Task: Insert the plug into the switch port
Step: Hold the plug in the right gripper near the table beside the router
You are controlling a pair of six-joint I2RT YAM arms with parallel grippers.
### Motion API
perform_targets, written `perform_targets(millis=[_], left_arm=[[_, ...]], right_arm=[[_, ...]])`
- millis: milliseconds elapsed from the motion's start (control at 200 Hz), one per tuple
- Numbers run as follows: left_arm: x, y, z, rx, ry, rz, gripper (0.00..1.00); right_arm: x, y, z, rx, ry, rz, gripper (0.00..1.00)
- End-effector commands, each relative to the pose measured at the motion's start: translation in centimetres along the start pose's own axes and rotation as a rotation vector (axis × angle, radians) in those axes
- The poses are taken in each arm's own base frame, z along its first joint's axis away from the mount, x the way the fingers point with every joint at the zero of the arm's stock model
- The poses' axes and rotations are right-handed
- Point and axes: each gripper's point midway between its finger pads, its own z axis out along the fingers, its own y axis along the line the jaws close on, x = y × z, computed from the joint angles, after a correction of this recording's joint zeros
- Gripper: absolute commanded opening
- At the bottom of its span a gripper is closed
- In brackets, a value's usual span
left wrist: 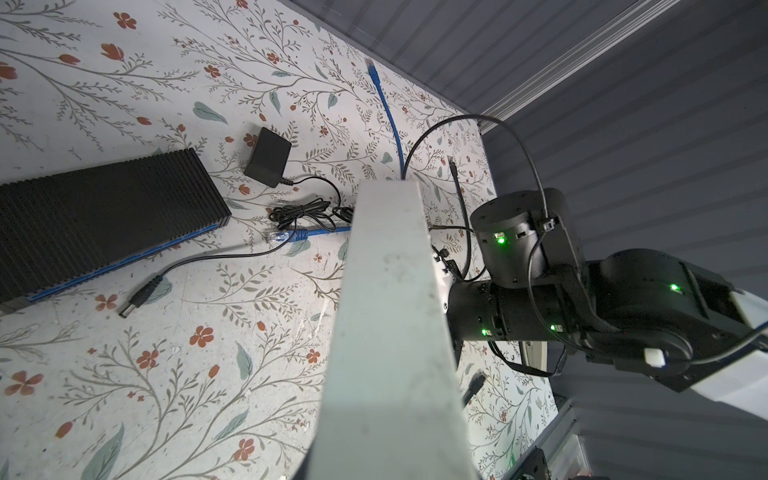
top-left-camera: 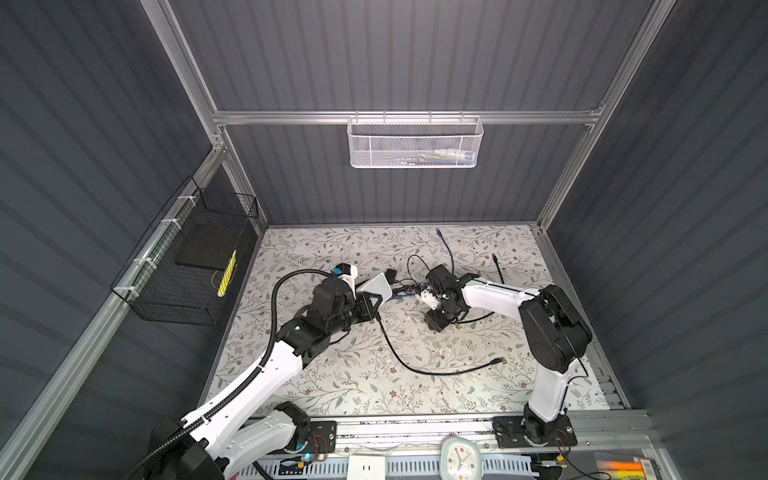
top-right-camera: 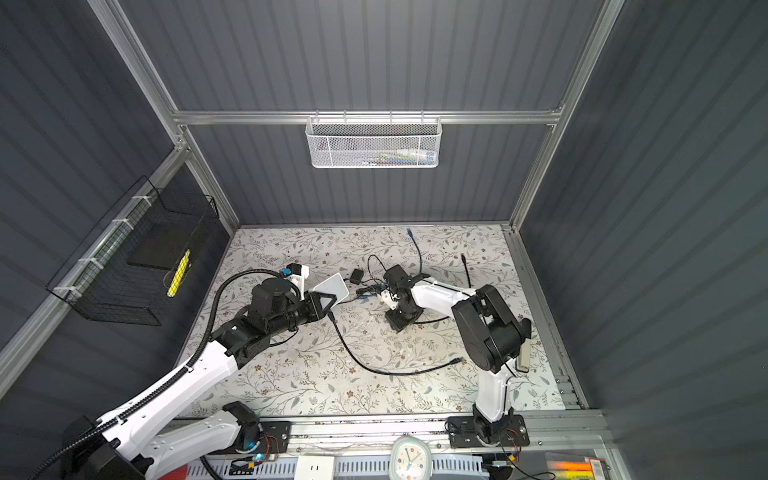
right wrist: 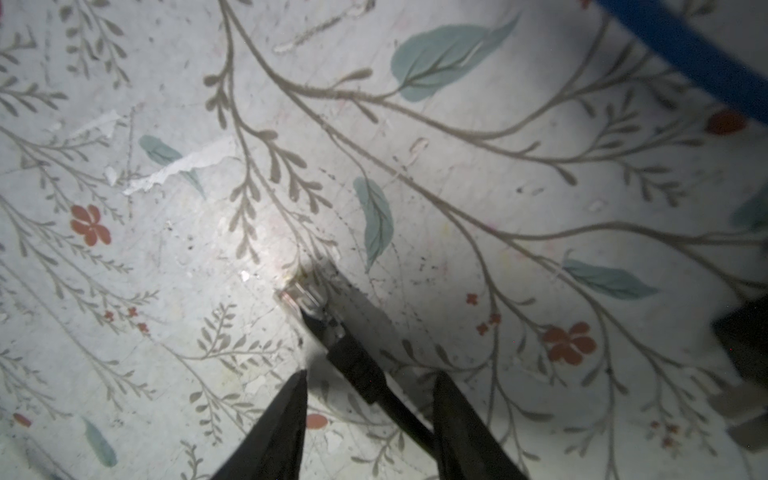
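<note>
**Clear plug lying flat between open right fingers, switch apart from it**

The clear plug (right wrist: 309,301) is lying flat on the flowered table (right wrist: 478,178). Its long axis is running in line with its black cable (right wrist: 365,376), and its nose is pointing away from the right gripper (right wrist: 372,373). That gripper's fingers (right wrist: 282,415) are standing apart on either side of the cable, just behind the plug, and are not clamping it.

The switch (left wrist: 104,216), a long black ribbed box with a blue front face, is lying flat on the table in the left wrist view. I cannot make it out in the top views. A blue plug (left wrist: 277,237) is lying near that blue face with its nose pointing toward it, not touching. A round power plug (left wrist: 129,304) is lying just beside the same face, and its black adapter (left wrist: 268,162) is sitting near the switch's end.

The numerals on the clock (top-left-camera: 459,455) at the front rail are too small to read.

The right arm (top-left-camera: 498,297) is rising from its base, folding at a high elbow and reaching toward the middle. Its wrist is bending down, so the gripper is pointing at the table. The left arm (top-left-camera: 282,365) is stretching toward the middle, well above the table. The left gripper (top-left-camera: 376,303) is closing its jaws on the edge of a tilted white panel (top-left-camera: 376,284).
</note>
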Motion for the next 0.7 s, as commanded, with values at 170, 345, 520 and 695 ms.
perform_targets(millis=[170,345,520,695], left_arm=[[-0.1,0.1,0.1,0.01,-0.004,0.007,0.0],[0.0,0.1,0.1,0.011,0.0,0.006,0.0],[0.1,0.3,0.3,0.007,0.004,0.005,0.0],[0.1,0.4,0.3,0.006,0.003,0.003,0.0]], right_arm=[[2.6,0.4,1.7,-0.037,0.105,-0.002,0.47],[2.2,0.6,1.7,-0.057,0.1,-0.015,0.45],[1.6,1.0,1.7,-0.08,0.098,-0.03,0.44],[1.7,1.0,1.9,-0.088,0.112,-0.029,0.4]])
